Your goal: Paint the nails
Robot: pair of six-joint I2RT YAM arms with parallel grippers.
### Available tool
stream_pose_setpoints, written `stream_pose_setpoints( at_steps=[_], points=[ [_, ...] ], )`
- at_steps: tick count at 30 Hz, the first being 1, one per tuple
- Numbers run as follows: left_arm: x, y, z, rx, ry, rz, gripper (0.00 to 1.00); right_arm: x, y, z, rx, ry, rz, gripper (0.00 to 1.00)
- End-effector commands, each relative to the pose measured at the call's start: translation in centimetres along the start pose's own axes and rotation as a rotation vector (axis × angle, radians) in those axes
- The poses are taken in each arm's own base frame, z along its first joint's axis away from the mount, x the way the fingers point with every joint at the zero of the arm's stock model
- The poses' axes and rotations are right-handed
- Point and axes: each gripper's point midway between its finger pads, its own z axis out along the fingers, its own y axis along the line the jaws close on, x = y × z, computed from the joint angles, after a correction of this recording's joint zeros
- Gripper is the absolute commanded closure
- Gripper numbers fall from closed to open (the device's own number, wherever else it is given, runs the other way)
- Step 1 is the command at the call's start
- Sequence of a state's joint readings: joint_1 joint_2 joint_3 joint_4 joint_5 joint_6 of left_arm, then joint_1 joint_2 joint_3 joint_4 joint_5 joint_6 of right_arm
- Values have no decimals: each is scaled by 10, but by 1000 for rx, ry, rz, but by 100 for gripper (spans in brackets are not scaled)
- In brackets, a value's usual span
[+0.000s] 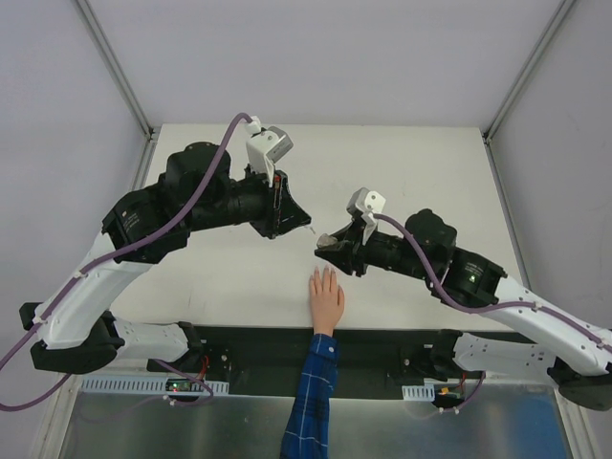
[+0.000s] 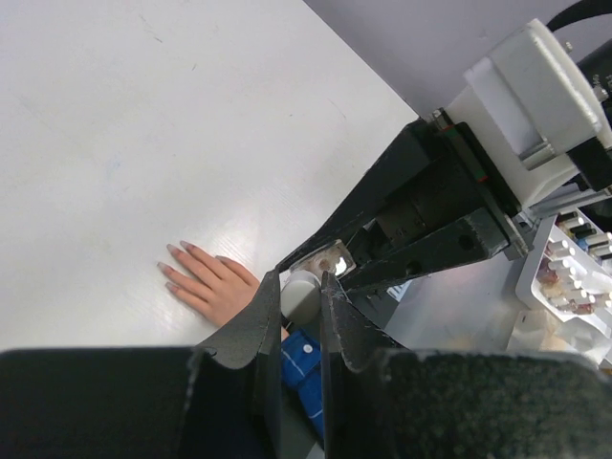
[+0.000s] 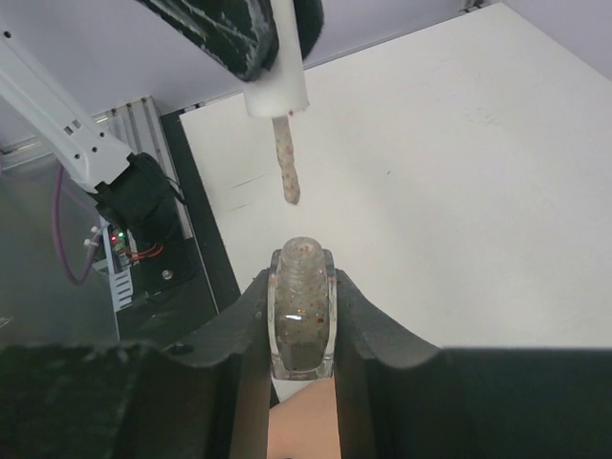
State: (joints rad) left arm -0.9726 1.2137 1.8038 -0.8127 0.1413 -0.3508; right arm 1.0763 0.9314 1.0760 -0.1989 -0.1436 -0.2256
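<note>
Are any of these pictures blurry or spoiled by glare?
Left wrist: glare whitens the table beside the mannequin hand, and the left pincer is blurred up close. Right wrist: bottle and brush sharp, foreground soft. Top external: evenly lit and sharp.

Readable text: none in any view.
Polish bottle [image 3: 303,311]: speckled glass, no lettering legible.
Brush cap [image 3: 277,91]: plain white surface.
Tray of small bottles [image 2: 533,292], far right of the left wrist view: any markings too small to read.
Circuit board [image 1: 177,385], near edge, left: print too small to read.
</note>
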Motion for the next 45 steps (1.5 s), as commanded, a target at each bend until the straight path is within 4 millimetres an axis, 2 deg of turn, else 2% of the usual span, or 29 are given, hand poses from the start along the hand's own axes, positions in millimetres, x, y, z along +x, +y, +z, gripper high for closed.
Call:
stream_pose_setpoints(
  at_steps=[1, 2, 4, 5, 7, 10, 11, 13, 15, 16, 17, 19, 20, 22, 23, 24, 26, 27, 29, 31, 32, 37, 45],
  points=[
    [-10, 16, -9, -75, -64, -12, 100, -20, -28, -19, 178, -109, 18, 100],
    [-5, 26, -4, -107, -56, -29, 100, -23, -47, -31, 291, -132, 30, 100],
    [0, 37, -1, -140, -50, -77, 100, -12, -63, -42, 386, -115, 54, 100],
    [8, 45, 4, -163, -30, -95, 100, -12, -77, -54, 453, -132, 68, 100],
    [10, 60, 9, -205, -34, -139, 100, -6, -87, -64, 497, -136, 97, 100],
    [23, 79, 29, -242, 10, -193, 100, -8, -100, -82, 533, -151, 108, 100],
    [33, 82, 42, -233, 56, -205, 100, -8, -107, -87, 554, -150, 109, 100],
    [42, 89, 58, -225, 93, -239, 100, -5, -120, -95, 603, -132, 111, 100],
    [53, 94, 82, -203, 146, -279, 100, -9, -124, -98, 597, -121, 105, 100],
    [58, 99, 90, -204, 167, -299, 100, -7, -134, -99, 623, -112, 110, 100],
    [68, 108, 105, -213, 212, -317, 100, -14, -133, -98, 600, -119, 106, 100],
    [69, 117, 118, -197, 245, -346, 100, -16, -148, -103, 637, -115, 119, 100],
    [76, 125, 129, -194, 282, -368, 100, -20, -151, -106, 650, -126, 125, 100],
    [78, 128, 141, -153, 314, -365, 100, -27, -153, -107, 642, -146, 118, 100],
    [85, 140, 152, -154, 346, -385, 100, -31, -156, -110, 663, -155, 107, 100],
    [86, 144, 156, -147, 359, -396, 100, -44, -160, -119, 709, -182, 92, 100],
    [93, 156, 168, -153, 389, -411, 100, -53, -175, -132, 817, -197, 82, 100],
    [96, 159, 172, -155, 399, -416, 100, -65, -178, -141, 851, -215, 65, 100],
    [111, 171, 179, -193, 437, -450, 100, -67, -188, -153, 941, -204, 69, 100],
    [115, 167, 183, -188, 461, -524, 100, -74, -190, -161, 979, -212, 71, 100],
    [121, 169, 185, -201, 475, -549, 100, -70, -192, -164, 999, -186, 78, 100],
    [153, 187, 194, -321, 530, -684, 100, -64, -191, -160, 989, -126, 106, 100],
    [166, 205, 207, -464, 513, -671, 100, -63, -195, -158, 991, -73, 73, 100]
  ],
)
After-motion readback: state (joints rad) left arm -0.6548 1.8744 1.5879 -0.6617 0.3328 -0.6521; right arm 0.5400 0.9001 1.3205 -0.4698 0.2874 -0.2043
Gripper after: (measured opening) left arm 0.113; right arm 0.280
